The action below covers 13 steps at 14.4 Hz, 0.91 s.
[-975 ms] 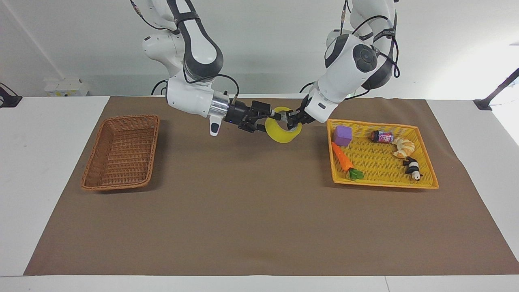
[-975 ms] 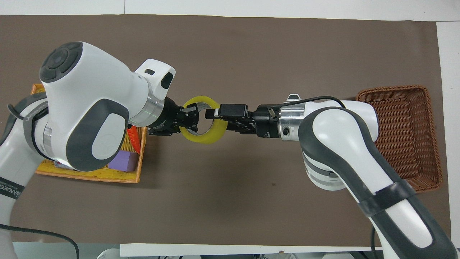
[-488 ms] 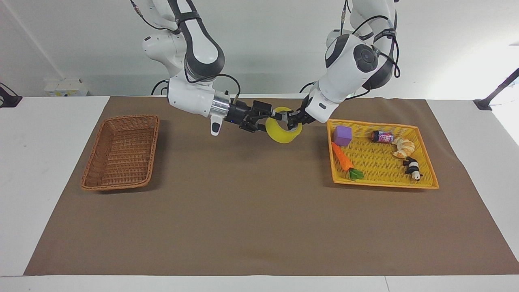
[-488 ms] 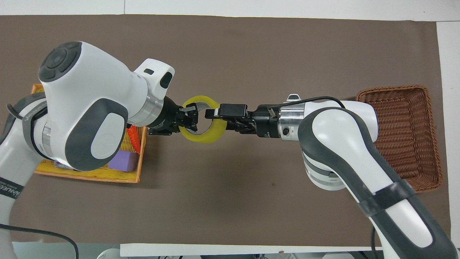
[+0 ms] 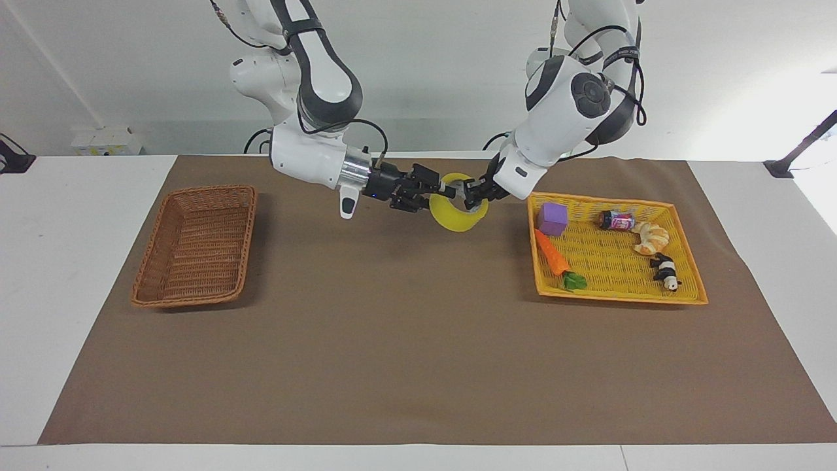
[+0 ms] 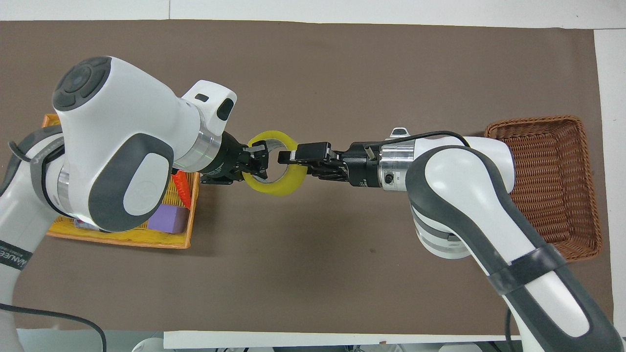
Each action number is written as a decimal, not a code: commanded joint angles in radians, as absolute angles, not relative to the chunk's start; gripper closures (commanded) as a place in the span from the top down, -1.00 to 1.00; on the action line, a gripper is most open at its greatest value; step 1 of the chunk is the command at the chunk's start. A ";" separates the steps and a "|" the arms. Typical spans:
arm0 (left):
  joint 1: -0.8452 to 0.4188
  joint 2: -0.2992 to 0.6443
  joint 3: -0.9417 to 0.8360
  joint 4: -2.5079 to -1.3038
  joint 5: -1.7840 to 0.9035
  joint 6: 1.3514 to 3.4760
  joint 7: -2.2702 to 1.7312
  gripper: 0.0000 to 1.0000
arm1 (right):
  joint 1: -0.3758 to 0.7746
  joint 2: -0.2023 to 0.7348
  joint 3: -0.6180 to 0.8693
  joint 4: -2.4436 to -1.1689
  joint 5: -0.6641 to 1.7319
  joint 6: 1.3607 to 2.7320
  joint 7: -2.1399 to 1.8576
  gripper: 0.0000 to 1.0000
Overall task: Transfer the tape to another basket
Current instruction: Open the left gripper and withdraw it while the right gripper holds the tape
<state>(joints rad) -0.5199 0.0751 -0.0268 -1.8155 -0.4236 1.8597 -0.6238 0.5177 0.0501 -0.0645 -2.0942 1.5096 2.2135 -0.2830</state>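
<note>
The yellow tape roll point(image 5: 454, 220) hangs in the air over the middle of the brown mat, between the two arms; it also shows in the overhead view point(image 6: 279, 186). My left gripper point(image 5: 469, 196) point(image 6: 257, 164) is shut on the roll's rim on the side toward the yellow tray. My right gripper point(image 5: 444, 191) point(image 6: 289, 157) reaches in level and is at the roll's rim on the side toward the brown wicker basket point(image 5: 196, 248) point(image 6: 547, 186). The basket lies empty at the right arm's end of the mat.
A flat yellow woven tray point(image 5: 621, 297) point(image 6: 122, 239) at the left arm's end holds a purple cube point(image 5: 552, 218), a toy carrot point(image 5: 552, 255), a small can point(image 5: 616, 220), a croissant point(image 5: 650, 237) and a panda figure point(image 5: 665, 269).
My right gripper has edged a little closer onto the tape's rim. The left gripper and the tape have barely moved.
</note>
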 commanded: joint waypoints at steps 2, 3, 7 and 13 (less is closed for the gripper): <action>-0.517 0.044 -0.023 -1.825 -0.428 1.841 -0.635 -0.75 | 0.511 0.055 -0.061 -2.097 1.516 2.214 -0.285 -1.00; -0.515 0.046 -0.021 -1.821 -0.428 1.842 -0.635 -0.06 | 0.508 0.055 -0.061 -2.095 1.516 2.212 -0.285 -1.00; -0.493 0.006 -0.018 -1.792 -0.423 1.809 -0.675 0.99 | 0.503 0.054 -0.061 -2.095 1.516 2.206 -0.287 -1.00; -0.284 -0.046 -0.018 -1.713 -0.198 1.603 -0.501 0.98 | 0.280 0.028 -0.066 -2.092 1.292 2.007 -0.296 -1.00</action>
<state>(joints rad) -0.3519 -0.0428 -0.0155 -1.7239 -0.2612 1.6630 -0.5984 0.4030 0.0557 -0.0684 -2.0928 1.3651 2.1174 -0.2839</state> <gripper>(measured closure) 0.004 0.471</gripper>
